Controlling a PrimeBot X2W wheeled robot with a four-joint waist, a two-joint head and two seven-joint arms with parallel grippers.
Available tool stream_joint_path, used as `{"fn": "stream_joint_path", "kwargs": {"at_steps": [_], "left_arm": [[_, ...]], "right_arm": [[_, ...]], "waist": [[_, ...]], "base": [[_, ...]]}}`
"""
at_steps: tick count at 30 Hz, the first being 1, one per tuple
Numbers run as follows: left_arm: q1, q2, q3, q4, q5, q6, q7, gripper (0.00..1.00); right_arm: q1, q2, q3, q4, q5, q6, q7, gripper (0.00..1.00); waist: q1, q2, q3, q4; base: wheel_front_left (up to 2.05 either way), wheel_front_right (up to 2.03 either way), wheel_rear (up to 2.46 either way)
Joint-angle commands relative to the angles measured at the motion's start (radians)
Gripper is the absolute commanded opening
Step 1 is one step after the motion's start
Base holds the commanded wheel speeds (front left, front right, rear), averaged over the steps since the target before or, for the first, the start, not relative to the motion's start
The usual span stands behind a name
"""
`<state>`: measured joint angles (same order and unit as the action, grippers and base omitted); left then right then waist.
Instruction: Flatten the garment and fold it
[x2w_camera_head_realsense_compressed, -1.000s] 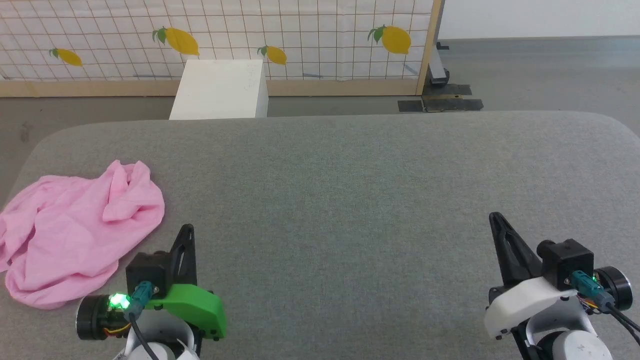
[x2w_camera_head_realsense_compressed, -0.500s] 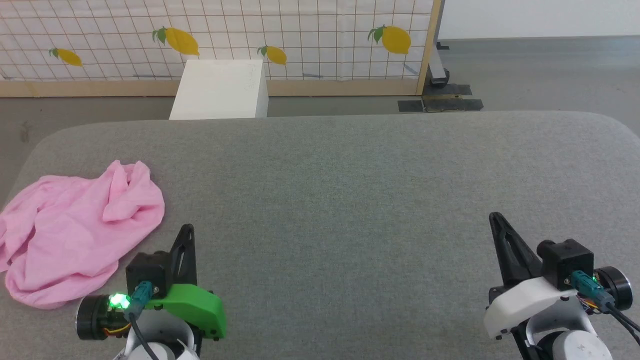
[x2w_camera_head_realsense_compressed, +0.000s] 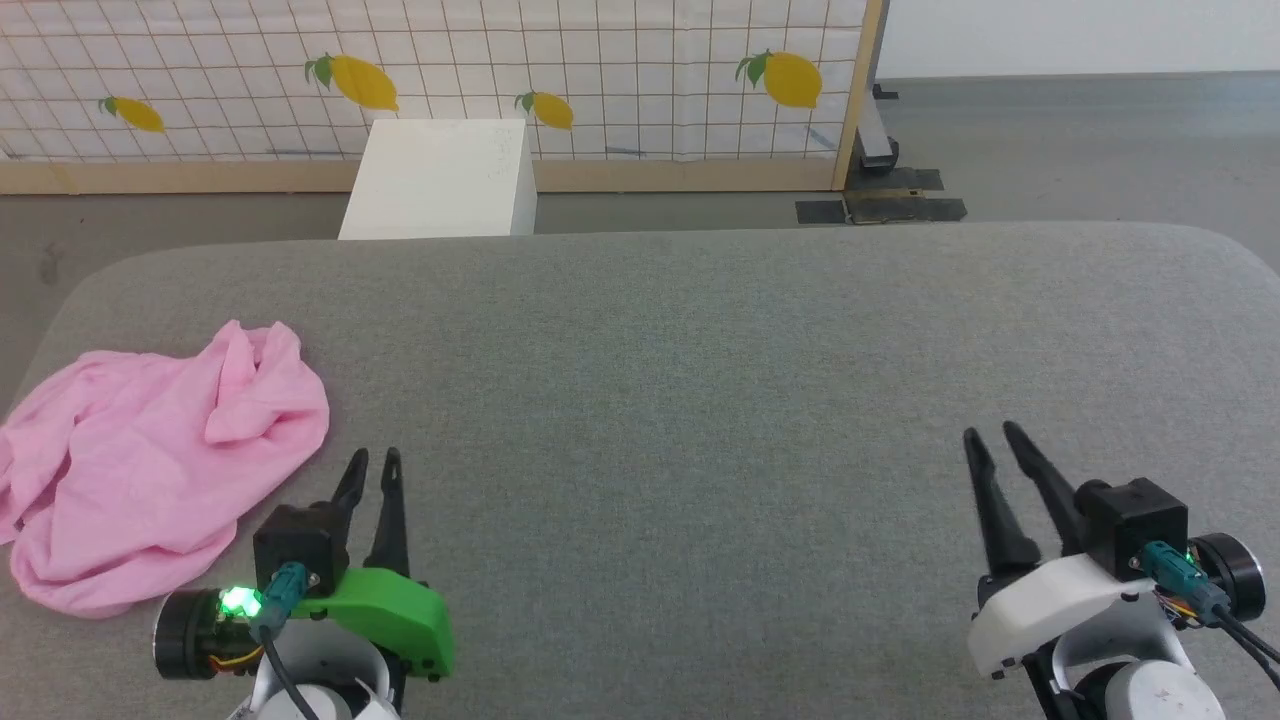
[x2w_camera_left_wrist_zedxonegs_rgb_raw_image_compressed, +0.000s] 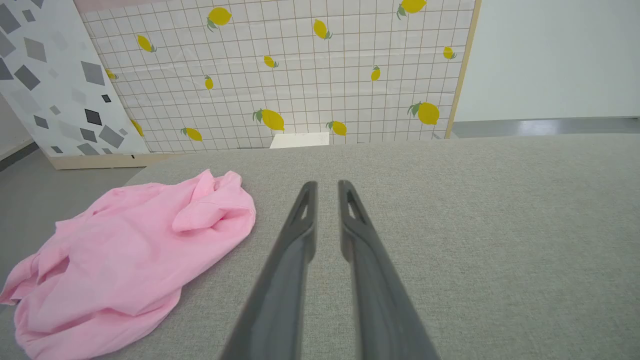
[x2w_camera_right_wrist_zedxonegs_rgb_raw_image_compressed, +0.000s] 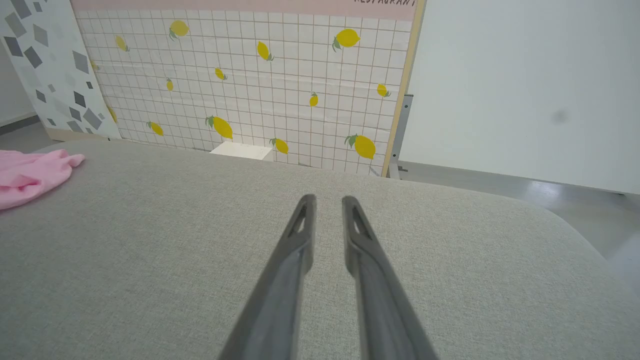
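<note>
Pointing forward, both end effectors (x2w_camera_head_realsense_compressed: 376, 455) (x2w_camera_head_realsense_compressed: 988, 430) slightly parted

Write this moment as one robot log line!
garment: crumpled, left side of grey padded top | left tool: open, empty, beside garment | right tool: open, empty

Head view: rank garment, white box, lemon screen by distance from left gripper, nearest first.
1. garment, just left of the left gripper.
2. white box, beyond the grey surface and its far edge.
3. lemon screen, behind the box.
</note>
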<state>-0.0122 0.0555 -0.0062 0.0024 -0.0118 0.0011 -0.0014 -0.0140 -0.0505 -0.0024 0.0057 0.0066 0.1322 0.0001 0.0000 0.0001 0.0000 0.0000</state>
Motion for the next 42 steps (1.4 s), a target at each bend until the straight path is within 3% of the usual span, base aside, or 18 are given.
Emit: {"fn": "stream_joint_path", "kwargs": {"at_steps": [1,20,42], "left_arm": [[0.000,0.000,-0.001,0.000,0.000,0.000,0.000,1.00],[0.002,-0.001,-0.003,0.022,-0.032,0.006,-0.047,1.00],[0.013,-0.002,0.016,0.023,-0.062,0.015,-0.096,1.00]], "right_arm": [[0.000,0.000,0.000,0.000,0.001,0.000,0.000,1.00],[0.022,0.000,-0.006,0.029,0.062,0.000,-0.047,1.00],[0.039,0.000,0.004,0.055,0.120,-0.001,-0.097,1.00]], "waist": [[0.0000,-0.0001,0.000,0.000],[0.0000,-0.0001,-0.002,0.029],[0.0000,-0.0001,0.004,0.169]], "base": [[0.00,0.00,0.00],[0.00,0.00,0.00],[0.00,0.00,0.00]]}}
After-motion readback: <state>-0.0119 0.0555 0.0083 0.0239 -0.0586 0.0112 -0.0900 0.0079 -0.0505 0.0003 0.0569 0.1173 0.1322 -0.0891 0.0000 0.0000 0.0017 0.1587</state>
